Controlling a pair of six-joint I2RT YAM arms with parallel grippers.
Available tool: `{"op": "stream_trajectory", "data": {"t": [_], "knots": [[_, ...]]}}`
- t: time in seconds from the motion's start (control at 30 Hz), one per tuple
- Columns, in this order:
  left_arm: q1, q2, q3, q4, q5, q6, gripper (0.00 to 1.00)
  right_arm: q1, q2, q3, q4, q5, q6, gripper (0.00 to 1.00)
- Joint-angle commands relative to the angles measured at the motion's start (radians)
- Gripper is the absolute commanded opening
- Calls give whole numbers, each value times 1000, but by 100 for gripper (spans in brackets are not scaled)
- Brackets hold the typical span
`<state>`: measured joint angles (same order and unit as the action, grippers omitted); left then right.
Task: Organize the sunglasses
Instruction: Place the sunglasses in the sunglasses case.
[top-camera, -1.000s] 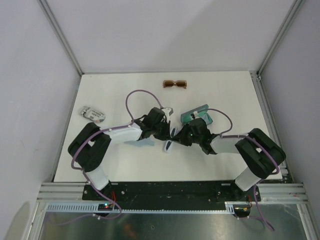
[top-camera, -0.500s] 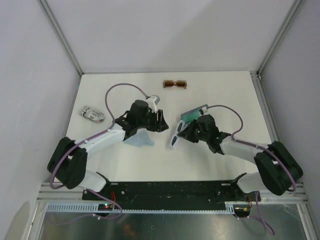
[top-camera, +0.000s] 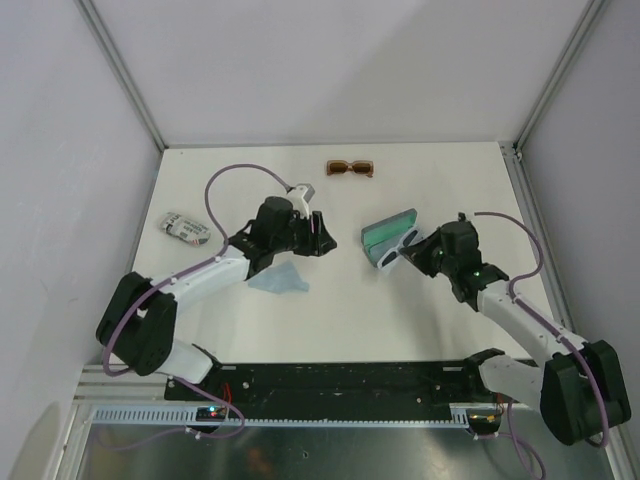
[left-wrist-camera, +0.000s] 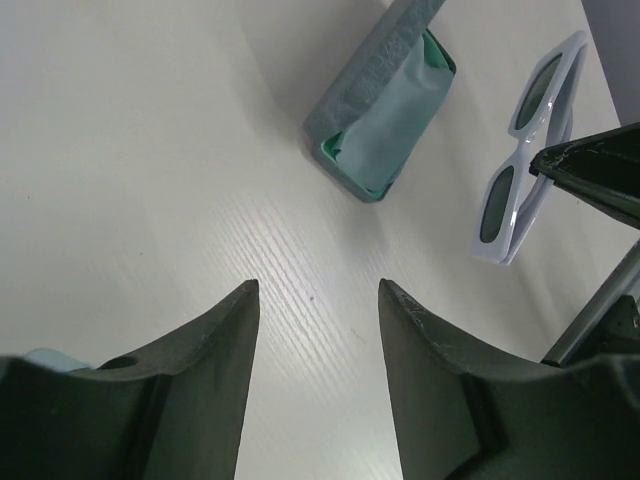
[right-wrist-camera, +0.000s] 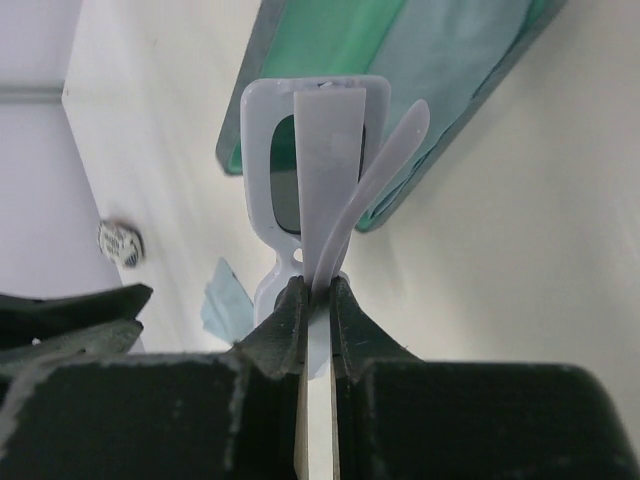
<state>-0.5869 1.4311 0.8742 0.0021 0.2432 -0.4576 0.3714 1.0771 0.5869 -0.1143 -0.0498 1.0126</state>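
step: casing one pair | my right gripper pinches white sunglasses by the folded temples, open case just past my tips | left gripper spread, empty | next, I judge: lower in, let go | amber sunglasses well beyond left tips

The white-framed sunglasses, dark-lensed with temples folded, hang clear of the table, pinched by the temples in the right gripper. The brown-amber pair rests well beyond it.
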Motion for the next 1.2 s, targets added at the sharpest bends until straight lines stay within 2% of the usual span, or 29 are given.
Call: {"op": "stream_trajectory", "data": {"t": [0.0,0.27,0.5,0.87,1.17], "knots": [[11,54,51,135,-21,-40,55,-62,50,21,27,-7,83,0],[23,207,159,227,-65,-42,54,-77,250,133,27,23,183,0],[33,310,231,274,-50,-43,54,-78,282,139,61,86,262,0],[35,447,349,289,-35,-29,53,-78,359,161,93,80,302,0],[34,537,422,296,31,-22,54,-78,437,161,134,68,309,0]]}}
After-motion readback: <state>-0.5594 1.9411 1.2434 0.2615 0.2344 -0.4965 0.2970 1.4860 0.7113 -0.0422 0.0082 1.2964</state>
